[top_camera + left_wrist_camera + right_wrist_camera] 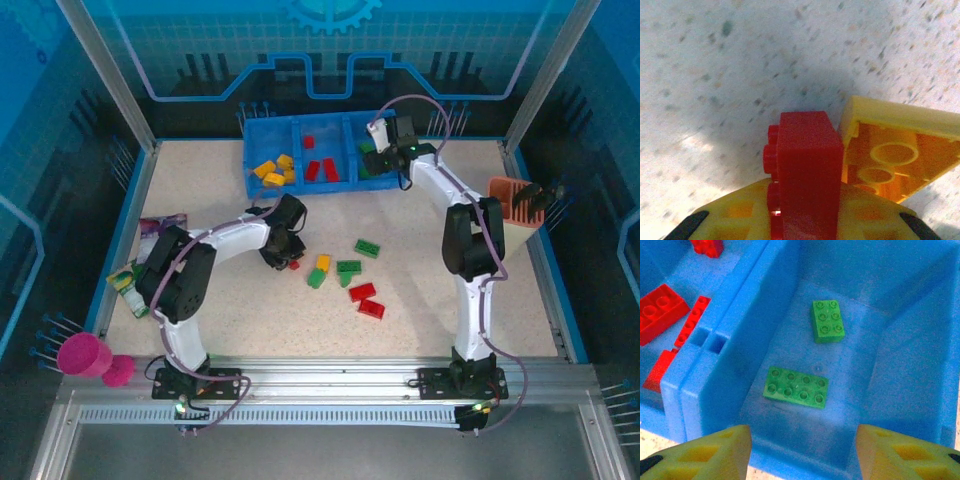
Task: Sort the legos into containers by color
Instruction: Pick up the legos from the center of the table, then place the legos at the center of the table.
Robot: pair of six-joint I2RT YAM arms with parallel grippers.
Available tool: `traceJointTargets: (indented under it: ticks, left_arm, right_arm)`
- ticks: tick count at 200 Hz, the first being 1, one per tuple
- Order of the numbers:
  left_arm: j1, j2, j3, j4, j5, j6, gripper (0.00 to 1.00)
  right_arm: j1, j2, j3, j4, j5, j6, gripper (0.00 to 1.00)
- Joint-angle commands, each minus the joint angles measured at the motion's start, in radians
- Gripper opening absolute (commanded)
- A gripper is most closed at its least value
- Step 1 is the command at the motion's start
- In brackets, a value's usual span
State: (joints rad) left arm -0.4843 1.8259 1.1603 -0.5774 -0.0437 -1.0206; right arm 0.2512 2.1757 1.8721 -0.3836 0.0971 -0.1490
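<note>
The blue tray (247, 160) sits at the middle of the worktop's (200, 190) far edge. Its left compartment holds yellow legos (273, 172) and the middle one holds red legos (322, 168). The right one holds two green legos (827, 321), lying flat with studs up. No brick appears to be in the wrong compartment, so a good part of the sorting looks done.

What is left lies loose near the centre of the worktop: four green bricks (348, 267), two red bricks (366, 300) and two yellow bricks (900, 155).

The left jaws are shut on a small red brick (807, 170), low over the worktop just left of that cluster. One yellow brick lies tilted right beside it, hollow underside showing; whether the two touch I cannot tell.

The right jaws stand apart with nothing between them, hovering over the green compartment at the tray's right end.

By my reading, the held red brick belongs in the middle compartment, and after it eight loose pieces wait for sorting.
</note>
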Motion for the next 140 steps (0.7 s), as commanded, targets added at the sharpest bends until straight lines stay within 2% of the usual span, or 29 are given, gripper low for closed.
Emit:
traceJointTargets:
  ticks: [1, 37, 62, 75, 140]
  left_arm:
    - [-0.01, -0.102, 0.004, -0.112, -0.011, 0.074, 0.17]
    - [-0.01, -0.181, 0.052, -0.182, -0.025, 0.166, 0.2]
    - [-0.008, -0.195, 0.062, -0.187, -0.004, 0.22, 0.32]
    - [-0.008, -0.189, 0.051, -0.18, -0.005, 0.224, 0.34]
    - [-0.009, -0.102, -0.042, -0.067, 0.009, 0.215, 0.32]
  right_arm:
    - [-0.015, -0.053, -0.036, 0.018, -0.017, 0.021, 0.59]
    - [-0.015, -0.073, -0.073, 0.02, -0.02, 0.032, 0.59]
    - [-0.014, -0.09, -0.097, 0.024, -0.022, 0.033, 0.59]
    - [-0.015, -0.098, -0.109, 0.026, -0.022, 0.032, 0.59]
    - [-0.015, -0.115, -0.142, 0.024, -0.019, 0.031, 0.59]
